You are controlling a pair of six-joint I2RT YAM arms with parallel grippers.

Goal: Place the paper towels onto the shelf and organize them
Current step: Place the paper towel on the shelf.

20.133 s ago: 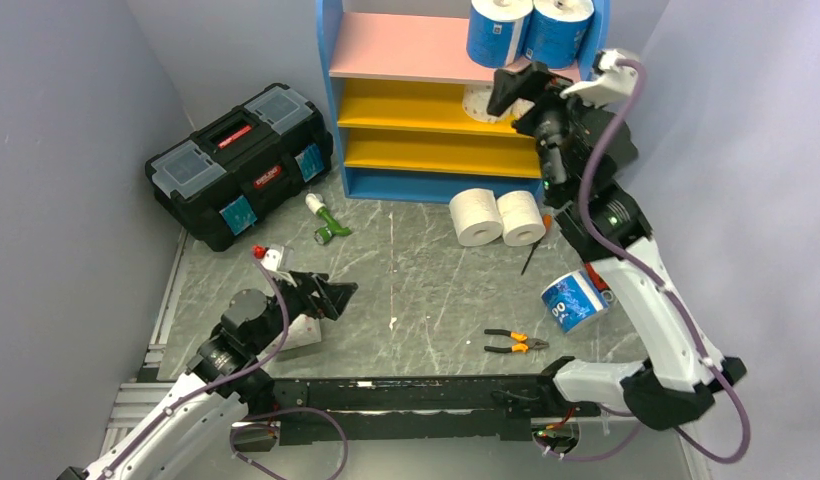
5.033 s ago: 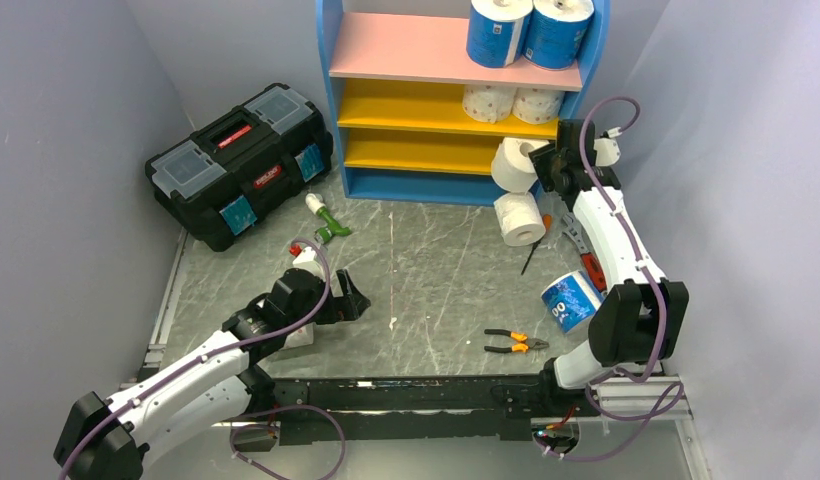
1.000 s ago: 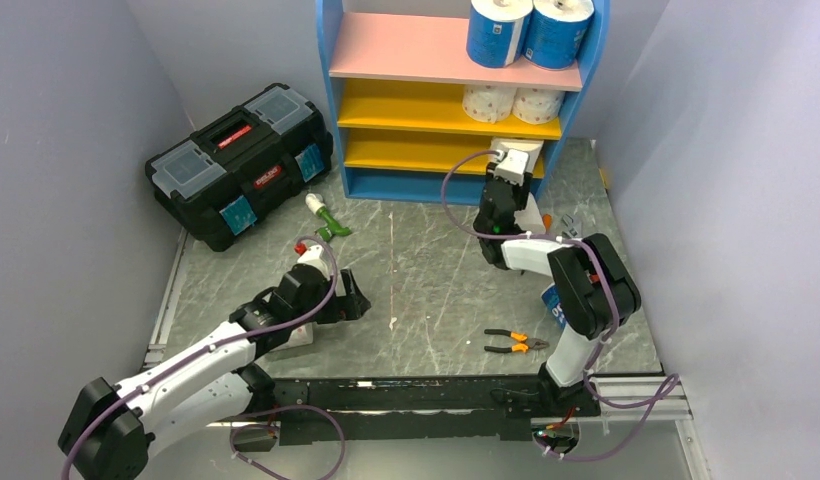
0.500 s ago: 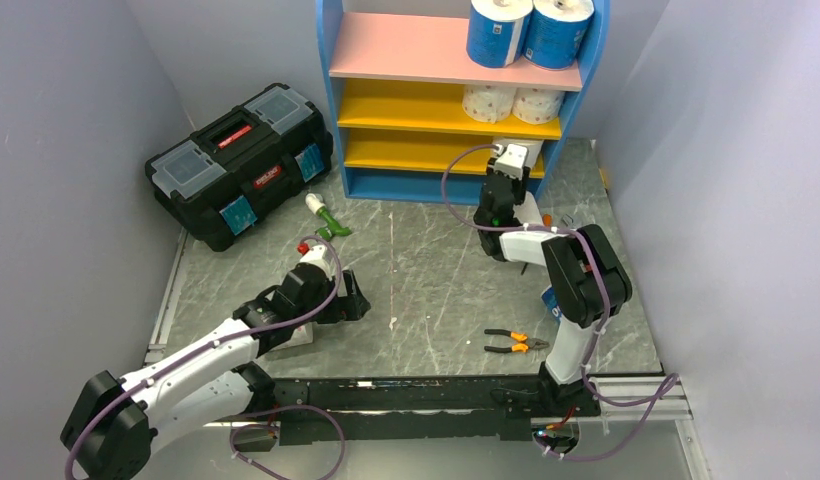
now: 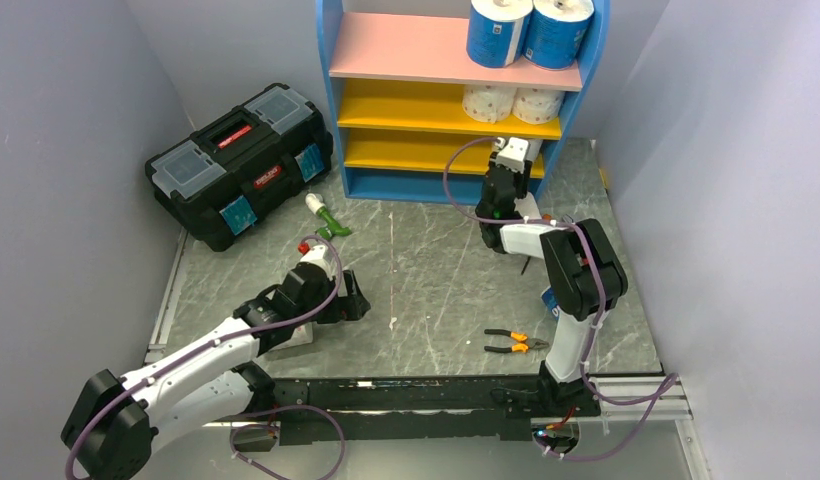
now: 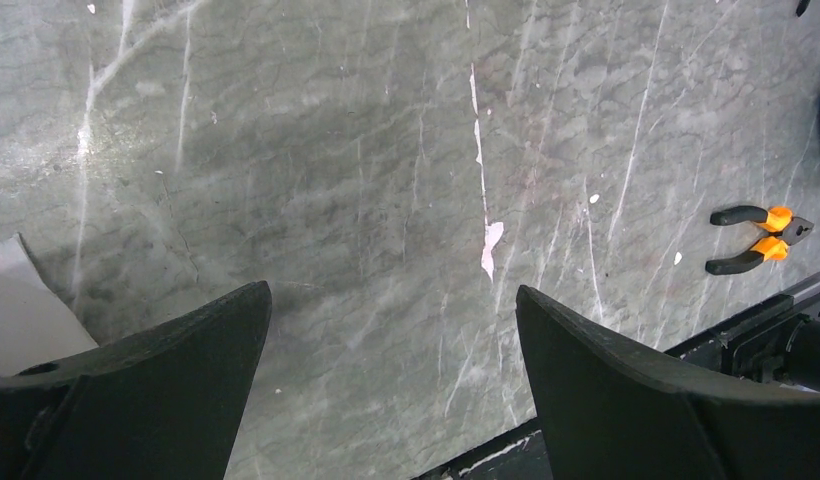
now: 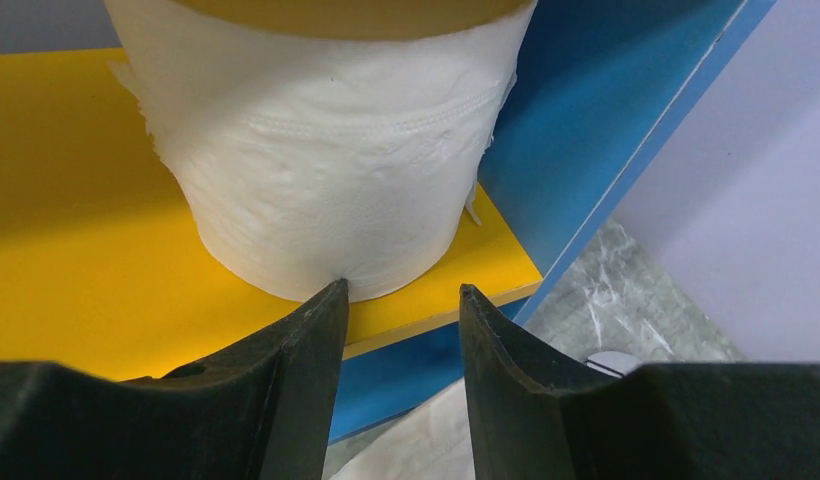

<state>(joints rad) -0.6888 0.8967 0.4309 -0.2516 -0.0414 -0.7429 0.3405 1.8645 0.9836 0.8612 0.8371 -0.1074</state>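
The right gripper (image 5: 512, 150) is seen extended to the right end of the shelf (image 5: 327, 70) at its lower yellow board, with two pink-dotted paper towels (image 5: 488, 102) stood on the yellow board just above it and two blue-wrapped rolls (image 5: 498, 32) set higher, on the pink top board. Another blue-wrapped roll (image 5: 551, 303) is partly hidden by that arm, well behind the gripper, and orange-handled pliers (image 5: 516, 343) are laid farther back. The left gripper (image 5: 351, 300) is held low over the table (image 5: 426, 270), with a green-and-white object (image 5: 326, 222) lying ahead of it and a black toolbox (image 5: 241, 165) farther ahead, to its left.

toolbox (image 5: 241, 165): black, rear left | pliers (image 5: 516, 343): orange-handled, front | green-white object (image 5: 326, 222): beside toolbox
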